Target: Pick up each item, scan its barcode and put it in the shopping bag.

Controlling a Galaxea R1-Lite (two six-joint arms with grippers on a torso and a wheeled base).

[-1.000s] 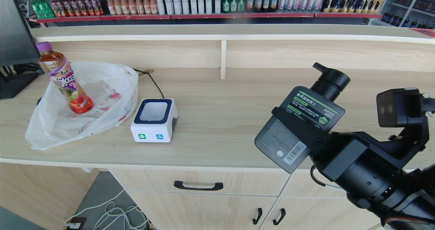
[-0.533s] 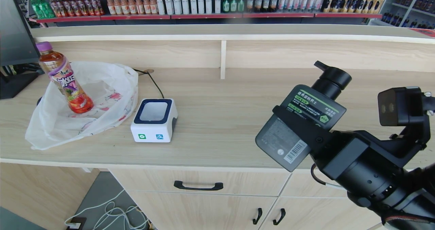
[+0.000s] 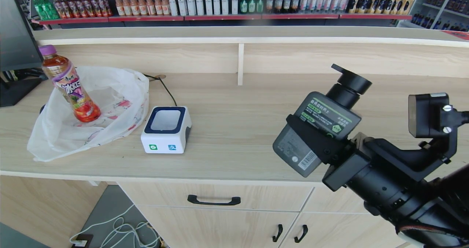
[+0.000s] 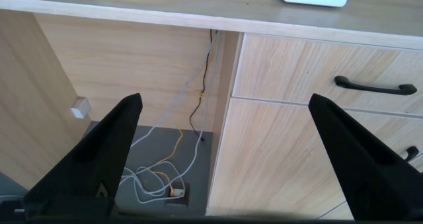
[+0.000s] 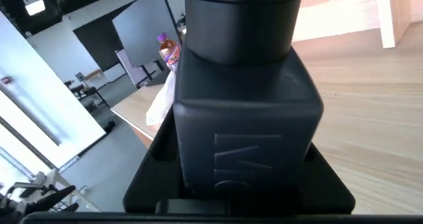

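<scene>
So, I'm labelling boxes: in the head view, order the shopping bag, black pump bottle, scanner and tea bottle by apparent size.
1. shopping bag
2. black pump bottle, nearer the camera, so enlarged
3. scanner and tea bottle: too alike to rank, one squat, one slim

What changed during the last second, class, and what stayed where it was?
The right gripper, shut on the dark pump bottle, carried it slightly left toward the scanner and twisted it a little. The tea bottle, the shopping bag and the scanner kept their places.
</scene>
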